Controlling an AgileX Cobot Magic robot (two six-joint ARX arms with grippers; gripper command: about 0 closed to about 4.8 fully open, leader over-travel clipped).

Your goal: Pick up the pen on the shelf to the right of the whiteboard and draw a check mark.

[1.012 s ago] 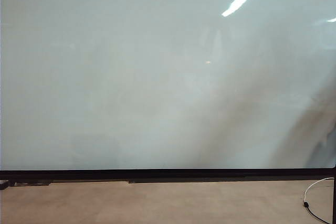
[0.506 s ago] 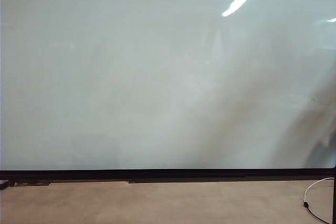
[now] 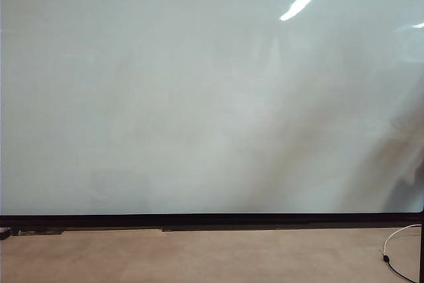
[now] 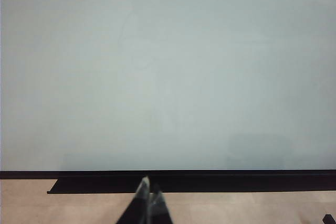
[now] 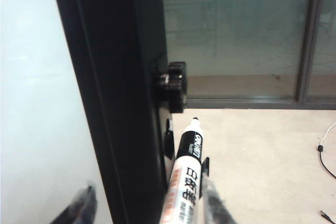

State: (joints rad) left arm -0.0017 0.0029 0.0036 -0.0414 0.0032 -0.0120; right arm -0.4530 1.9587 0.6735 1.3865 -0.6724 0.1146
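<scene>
The whiteboard (image 3: 199, 97) fills the exterior view, glossy and pale with a black bottom edge; no check mark is in view and neither gripper shows there. In the right wrist view the pen (image 5: 185, 184), white with a black cap end and dark lettering, stands beside the board's black side frame (image 5: 113, 103). My right gripper (image 5: 147, 191) is open around it. One finger (image 5: 212, 203) rests against the pen and the other finger (image 5: 79, 207) is well apart, in front of the board face. The shelf is hidden. My left gripper (image 4: 150, 186) is shut and empty, facing the whiteboard (image 4: 168, 66).
A black knob (image 5: 173, 85) sticks out of the side frame just beyond the pen. A black tray ledge (image 4: 184, 181) runs under the board. A white cable (image 3: 397, 243) lies on the tan floor at the right. Glass panels (image 5: 236, 24) stand behind.
</scene>
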